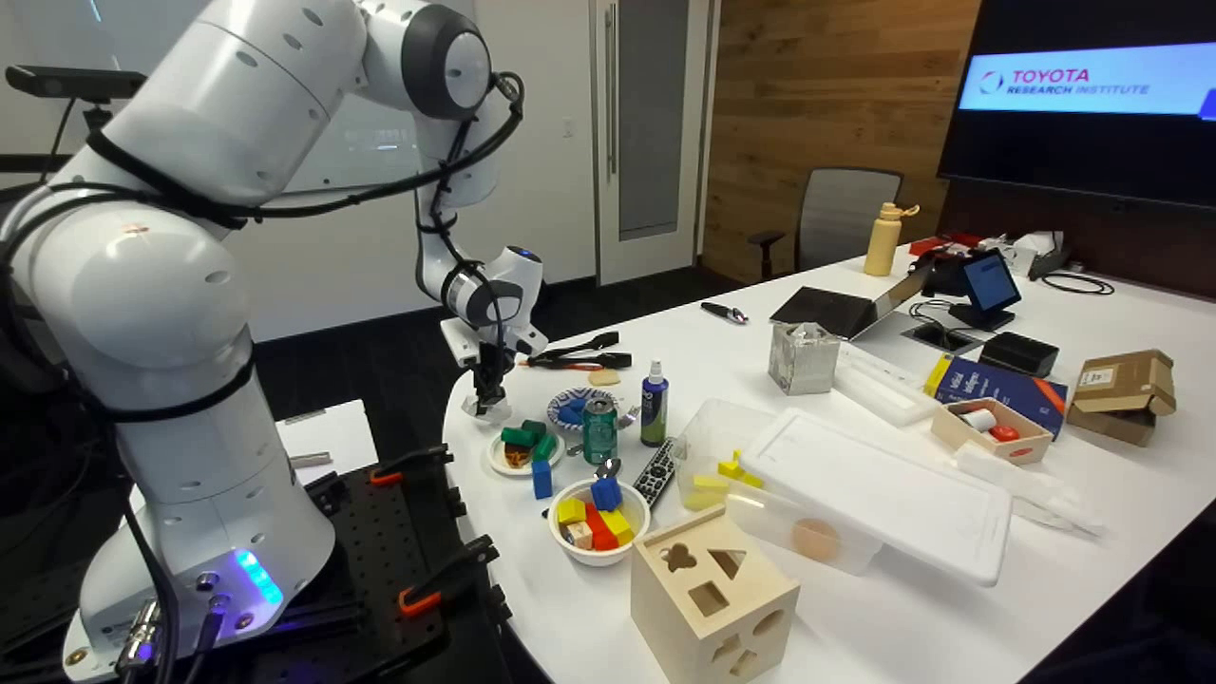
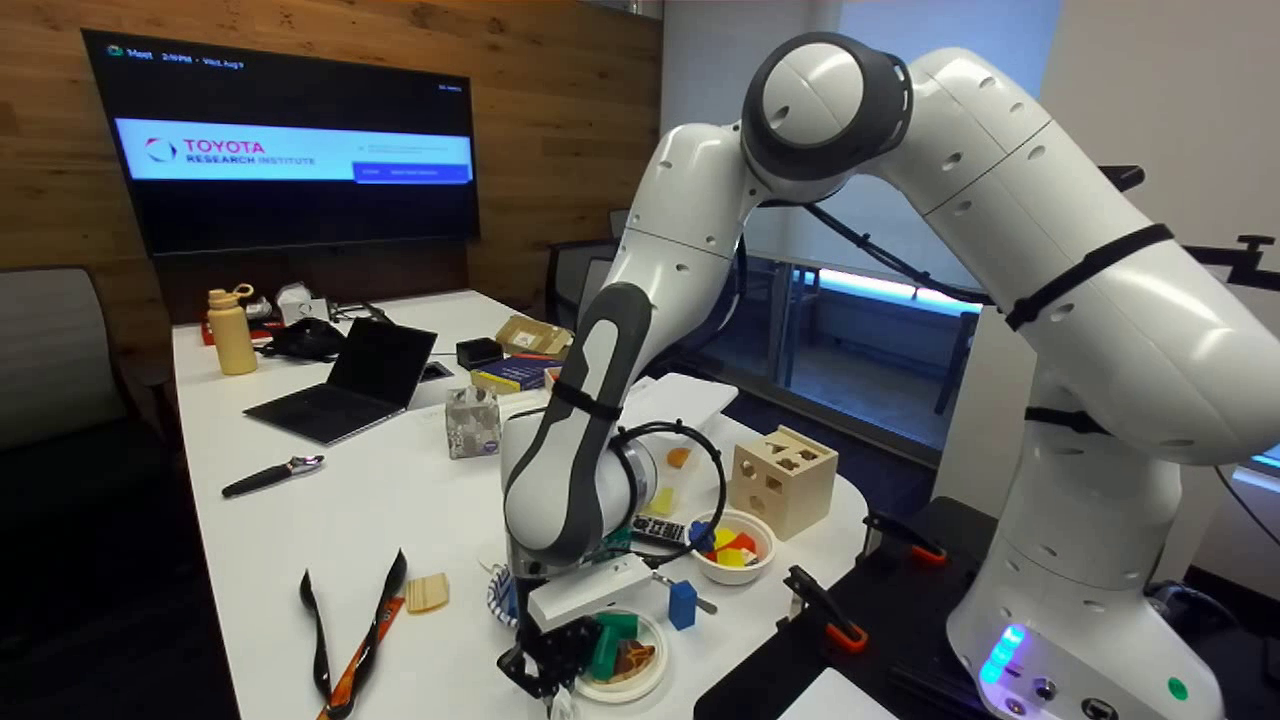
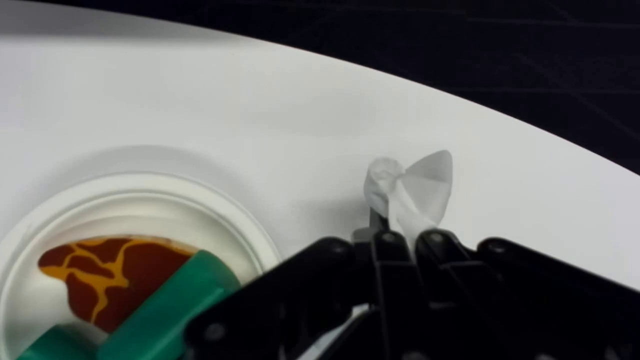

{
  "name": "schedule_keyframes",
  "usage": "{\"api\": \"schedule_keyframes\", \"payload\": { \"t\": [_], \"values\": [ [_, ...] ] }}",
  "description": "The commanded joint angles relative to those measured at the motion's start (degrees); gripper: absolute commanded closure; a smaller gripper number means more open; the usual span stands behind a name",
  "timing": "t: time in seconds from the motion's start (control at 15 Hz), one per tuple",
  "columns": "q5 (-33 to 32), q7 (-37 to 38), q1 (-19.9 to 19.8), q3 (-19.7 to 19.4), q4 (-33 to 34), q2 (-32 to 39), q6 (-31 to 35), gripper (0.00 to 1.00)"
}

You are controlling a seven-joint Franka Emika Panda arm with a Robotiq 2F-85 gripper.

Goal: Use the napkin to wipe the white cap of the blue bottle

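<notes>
Bearing 1 blue bottle (image 1: 654,410), the white table (image 1: 722,370) overhangs apparent carpet (image 1: 380,366).

In both exterior views, the wall screen (image 1: 1083,133) reads "TOYOTA RESEARCH INSTITUTE". A header (image 2: 180,58) at its ten o'clock shows, in an exterior view, "Meet", a fuzzy PM time and "Wed, Aug 9". Lettering on the blue book (image 1: 997,388), toward three o'clock in an exterior view, is blurred.
</notes>
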Motion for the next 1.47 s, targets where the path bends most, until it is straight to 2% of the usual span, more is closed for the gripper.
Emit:
{"api": "schedule_keyframes", "payload": {
  "t": [0.0, 0.4, 0.6, 0.8, 1.0, 1.2, 1.4],
  "values": [
    [2.77, -5.76, -4.40, 4.10, 3.45, 5.18, 1.34, 0.64],
    [1.60, -4.36, -2.67, 1.42, 5.23, 5.26, -0.81, 0.18],
    [1.12, -3.28, -1.65, 0.16, 4.87, 3.30, -1.62, 0.00],
    [0.95, -2.66, -0.91, -0.28, 4.34, 0.33, -3.00, 0.00],
    [0.20, -0.49, 1.10, -1.80, 1.83, -6.20, -3.78, 0.00],
    [-3.96, 3.85, 5.90, -6.73, -1.77, -15.37, -5.98, 0.00],
    [-12.28, 11.97, 10.99, -12.82, -4.34, -24.08, -11.21, 0.00]
  ]
}}
